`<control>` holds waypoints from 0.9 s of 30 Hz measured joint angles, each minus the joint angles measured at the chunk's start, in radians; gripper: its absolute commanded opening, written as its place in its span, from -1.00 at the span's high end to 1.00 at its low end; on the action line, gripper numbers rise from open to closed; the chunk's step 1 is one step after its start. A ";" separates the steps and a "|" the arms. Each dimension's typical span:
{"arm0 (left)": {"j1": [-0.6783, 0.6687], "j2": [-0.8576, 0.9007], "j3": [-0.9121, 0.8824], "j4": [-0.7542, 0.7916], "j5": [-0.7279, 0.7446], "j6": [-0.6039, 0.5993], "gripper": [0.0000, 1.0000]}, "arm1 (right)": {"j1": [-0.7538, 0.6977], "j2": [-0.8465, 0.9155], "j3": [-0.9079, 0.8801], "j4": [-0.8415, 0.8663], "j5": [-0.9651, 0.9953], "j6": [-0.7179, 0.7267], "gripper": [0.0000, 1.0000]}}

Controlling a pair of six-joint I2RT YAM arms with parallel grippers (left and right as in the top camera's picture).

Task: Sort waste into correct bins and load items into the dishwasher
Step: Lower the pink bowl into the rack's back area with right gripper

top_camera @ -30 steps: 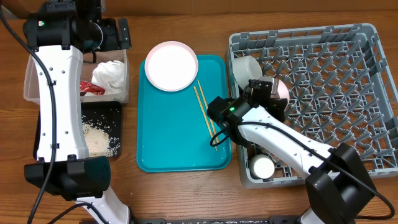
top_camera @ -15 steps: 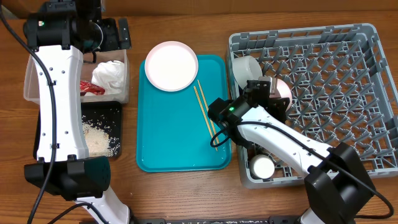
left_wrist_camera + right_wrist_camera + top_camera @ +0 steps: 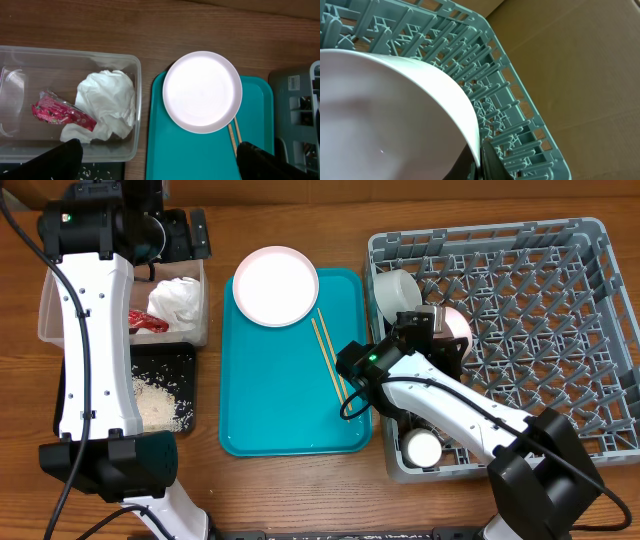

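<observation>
The right gripper [image 3: 481, 162] pinches the rim of the round pinkish-white bowl [image 3: 385, 110], holding it on edge over the grey lattice dish rack [image 3: 520, 115], probably to slot it between pegs beyond the fingers. The left gripper [image 3: 160, 162] hangs spread, empty.

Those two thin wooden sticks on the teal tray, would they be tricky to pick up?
Probably. The chopsticks look thin and light and lie flat on the smooth teal tray, so they may skid when pushed. They look stiff, not floppy. Lying loose side by side, one could well get left behind.
</observation>
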State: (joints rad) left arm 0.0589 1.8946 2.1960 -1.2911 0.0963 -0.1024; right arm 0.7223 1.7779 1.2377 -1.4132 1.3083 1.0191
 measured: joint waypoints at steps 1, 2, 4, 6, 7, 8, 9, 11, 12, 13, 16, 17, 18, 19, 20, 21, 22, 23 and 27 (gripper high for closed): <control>0.000 0.000 0.000 0.000 0.000 0.000 -0.99 | 0.000 0.000 -0.002 0.003 0.001 -0.003 0.87; 0.000 0.000 0.000 0.000 0.000 0.000 -1.00 | 0.000 0.000 -0.006 0.009 0.001 -0.005 0.85; 0.000 0.000 0.000 0.000 0.000 0.000 -1.00 | 0.000 0.000 -0.014 0.029 -0.008 -0.023 0.81; 0.000 0.000 0.000 0.000 0.000 0.000 -1.00 | 0.000 0.001 -0.021 0.037 -0.034 -0.037 0.81; 0.000 0.000 0.000 0.000 0.000 0.000 -0.99 | 0.000 0.001 -0.022 0.037 -0.048 -0.042 0.80; 0.000 0.000 0.000 0.000 0.000 0.000 -0.99 | 0.000 0.001 -0.022 0.038 -0.057 -0.046 0.78; 0.000 0.000 0.000 0.000 0.000 0.000 -0.99 | 0.000 0.001 -0.022 0.039 -0.068 -0.048 0.74; 0.000 0.000 0.000 0.000 0.000 0.000 -0.99 | 0.002 0.001 -0.022 0.040 -0.091 -0.052 0.58; 0.000 0.000 0.000 0.000 0.000 0.000 -1.00 | 0.004 0.001 -0.022 0.040 -0.106 -0.056 0.49; 0.000 0.000 0.000 0.000 0.000 0.000 -0.99 | 0.005 0.001 -0.023 0.038 -0.113 -0.055 0.43; 0.000 0.000 0.000 0.000 0.000 0.000 -1.00 | 0.012 0.002 -0.023 0.031 -0.136 -0.059 0.17; 0.000 0.000 0.000 0.000 0.000 0.000 -0.99 | 0.015 0.002 -0.023 0.024 -0.143 -0.063 0.15; 0.000 0.000 0.000 0.000 0.000 0.000 -0.99 | 0.021 0.002 -0.022 0.014 -0.153 -0.066 0.11; 0.000 0.000 0.000 0.000 0.000 0.000 -0.99 | 0.027 0.002 -0.022 0.003 -0.163 -0.066 0.09; 0.000 0.000 0.000 0.000 0.000 0.000 -1.00 | 0.036 0.003 -0.018 -0.013 -0.179 -0.069 0.09; 0.000 0.000 0.000 0.000 0.000 0.000 -1.00 | 0.042 0.003 -0.011 -0.026 -0.192 -0.069 0.08; 0.000 0.000 0.000 0.000 0.000 0.000 -1.00 | 0.048 0.003 -0.001 -0.042 -0.210 -0.070 0.08; 0.000 0.000 0.000 0.000 0.000 0.000 -1.00 | 0.053 0.004 0.009 -0.053 -0.225 -0.070 0.08; 0.000 0.000 0.000 0.000 0.000 0.000 -1.00 | 0.059 0.005 0.058 -0.079 -0.302 -0.070 0.08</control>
State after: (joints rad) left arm 0.0589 1.8946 2.1960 -1.2911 0.0963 -0.1024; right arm 0.7815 1.7824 1.2961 -1.4925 1.0061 0.9489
